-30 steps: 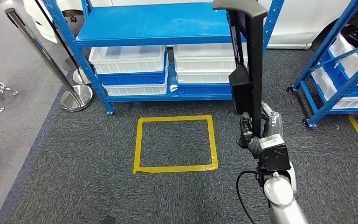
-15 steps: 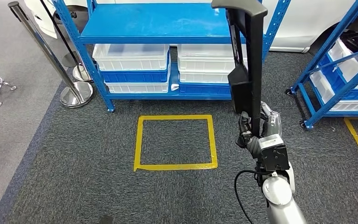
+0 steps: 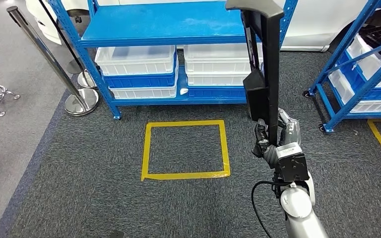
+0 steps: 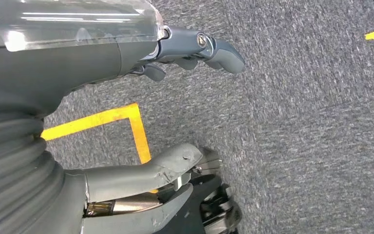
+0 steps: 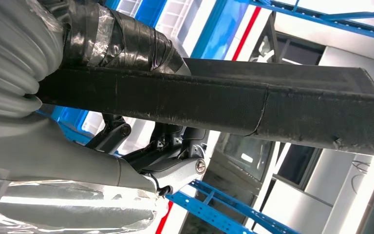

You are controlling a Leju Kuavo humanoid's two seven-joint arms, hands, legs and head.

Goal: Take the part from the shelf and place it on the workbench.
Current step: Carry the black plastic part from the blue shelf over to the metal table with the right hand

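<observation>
step: carrying, pick judged done | right hand [image 3: 273, 141] grips long black part [image 3: 265, 64] upright, lifted in front of blue shelf [image 3: 163, 25] | left hand [image 4: 165, 112] empty, fingers apart, above carpet | next: find desk, set part down

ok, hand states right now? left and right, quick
Left hand: open, holding nothing, fingers apart above the carpet.
Right hand: closed around the long black part, holding it upright.
</observation>
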